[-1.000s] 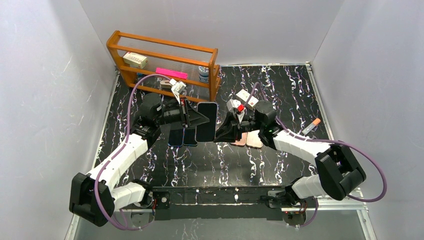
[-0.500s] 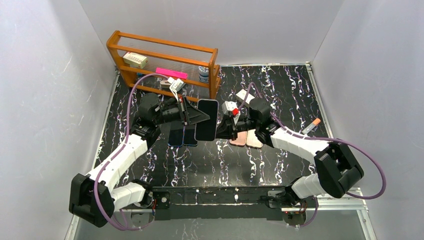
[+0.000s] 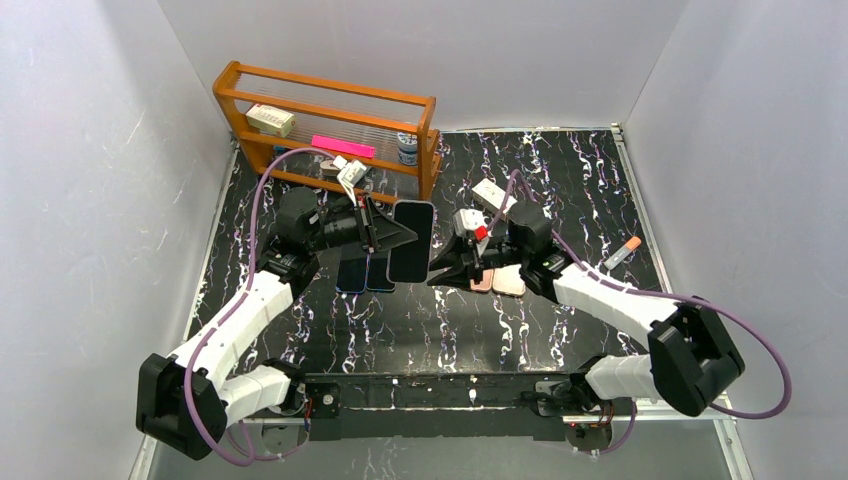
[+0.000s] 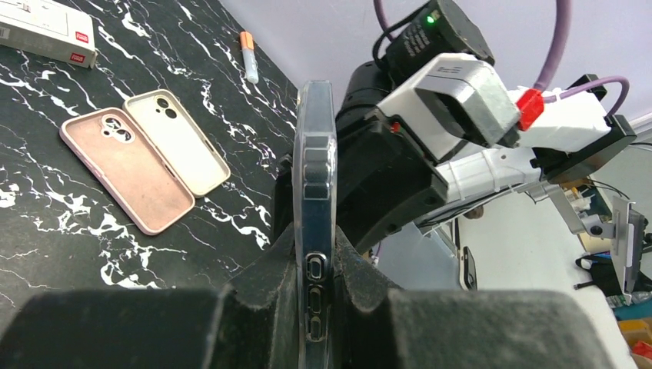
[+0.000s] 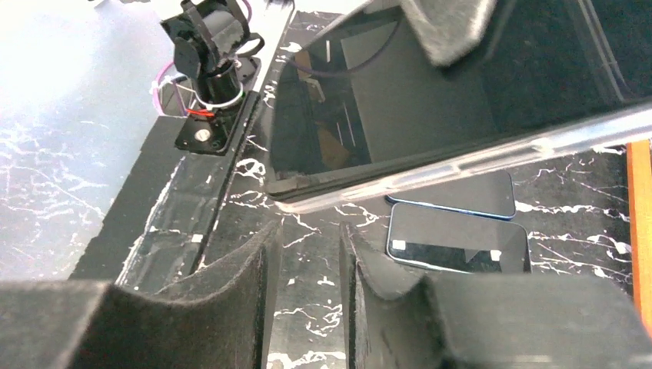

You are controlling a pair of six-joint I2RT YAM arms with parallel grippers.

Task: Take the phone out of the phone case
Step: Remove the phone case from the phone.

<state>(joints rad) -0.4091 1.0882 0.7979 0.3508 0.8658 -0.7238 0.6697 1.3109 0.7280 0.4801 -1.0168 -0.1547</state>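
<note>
A dark phone in a clear case (image 3: pixel 411 241) is held flat, screen up, above the table by my left gripper (image 3: pixel 393 236), which is shut on the middle of its long left side. In the left wrist view the case's side with its buttons (image 4: pixel 316 192) runs up between the left gripper's (image 4: pixel 316 270) pads. My right gripper (image 3: pixel 438 277) is open and empty, just right of and below the phone. In the right wrist view the phone (image 5: pixel 461 100) hangs just above the right gripper (image 5: pixel 307 240), its clear corner over the gap.
Two bare phones (image 3: pixel 365 275) lie on the table under the held one; they also show in the right wrist view (image 5: pixel 461 246). A pink case (image 4: pixel 127 171) and a cream case (image 4: pixel 178 141) lie empty. A wooden rack (image 3: pixel 330 125), a white box (image 3: pixel 492 193) and a marker (image 3: pixel 622 252) stand farther back.
My right gripper turned a little and opened wider. The left gripper still holds the phone.
</note>
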